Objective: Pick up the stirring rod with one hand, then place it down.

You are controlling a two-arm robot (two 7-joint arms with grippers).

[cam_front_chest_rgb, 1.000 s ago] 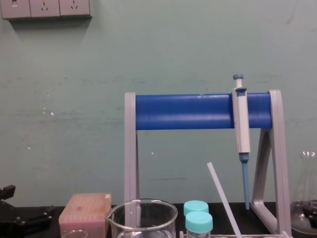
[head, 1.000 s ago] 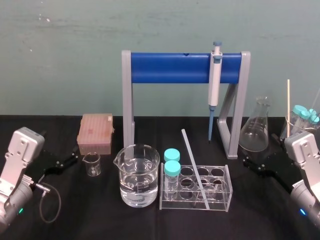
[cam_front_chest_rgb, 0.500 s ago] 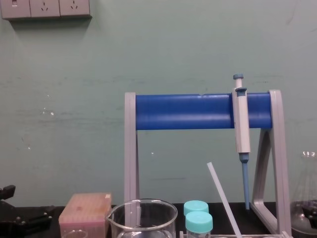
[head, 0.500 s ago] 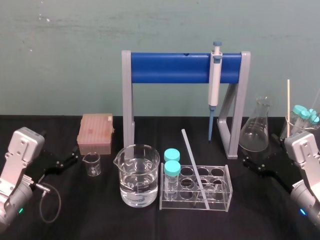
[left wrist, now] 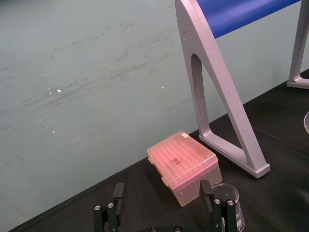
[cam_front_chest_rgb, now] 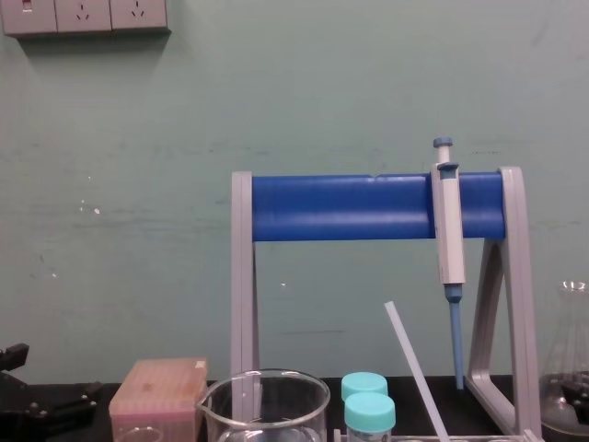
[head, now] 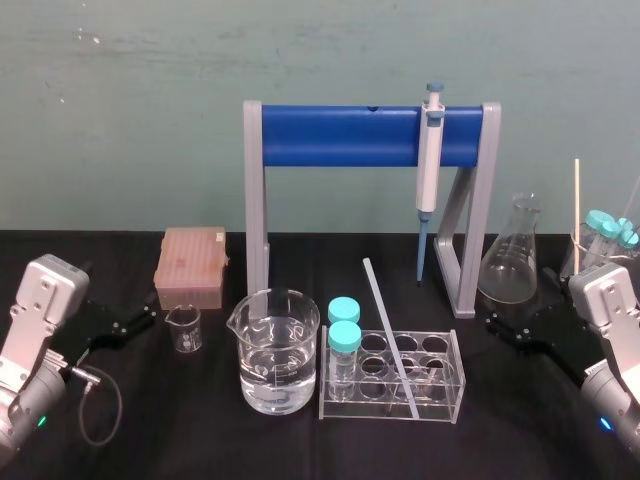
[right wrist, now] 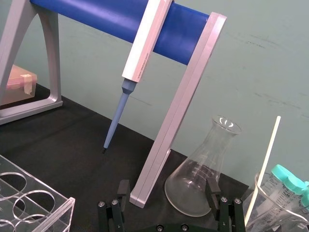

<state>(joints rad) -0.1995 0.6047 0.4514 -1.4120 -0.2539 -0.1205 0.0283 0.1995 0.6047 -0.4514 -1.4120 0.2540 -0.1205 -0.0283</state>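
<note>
The stirring rod (head: 388, 335) is leaning in the clear test tube rack (head: 440, 408). Its lower end is sitting in a front well and its long axis is slanting steeply up, back and toward your left. Both grippers are lying well apart from it with fingers spread and holding nothing: the right gripper (head: 503, 330) beside the conical flask (head: 510, 265), the left gripper (head: 143, 315) idling near the small beaker (head: 184, 328). You are risking a levered rack: pulling the rod sideways instead of along its slant could be tipping the rack into the capped vials (head: 344, 338) or the water beaker (head: 275, 350).
</note>
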